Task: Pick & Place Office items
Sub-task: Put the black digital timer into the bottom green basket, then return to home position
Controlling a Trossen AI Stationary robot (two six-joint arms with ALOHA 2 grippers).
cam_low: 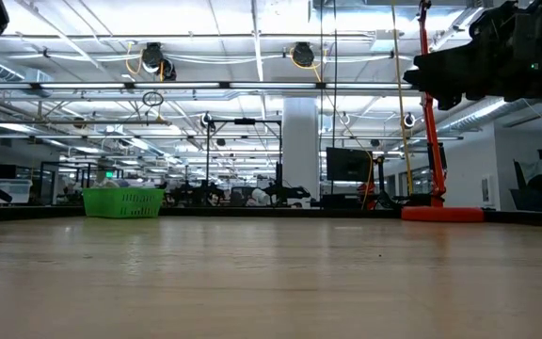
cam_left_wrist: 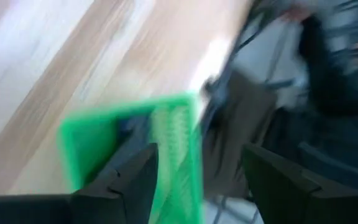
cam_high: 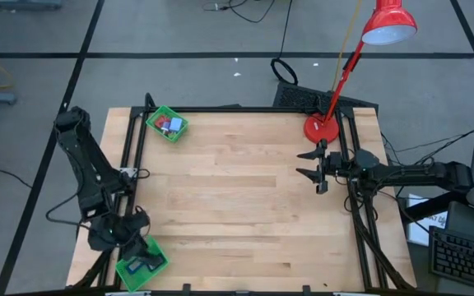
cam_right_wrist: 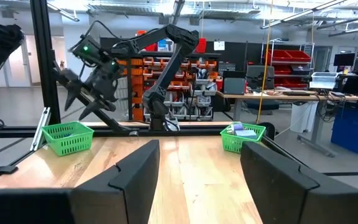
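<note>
Presently: left hand parted above near green tray, dark office items inside; right hand parted, empty, well apart.

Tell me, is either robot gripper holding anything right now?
No. The left gripper hangs open over a green tray, with nothing between its fingers. The right gripper is open and empty too.

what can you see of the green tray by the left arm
The green tray is a small square basket that looks like plastic, with ribbed mesh walls. It sits flat at the table's near left corner, slightly skewed to the edges, holding a few small dark pieces. The left pincer hovers just above it, fingers apart, not touching.
</note>
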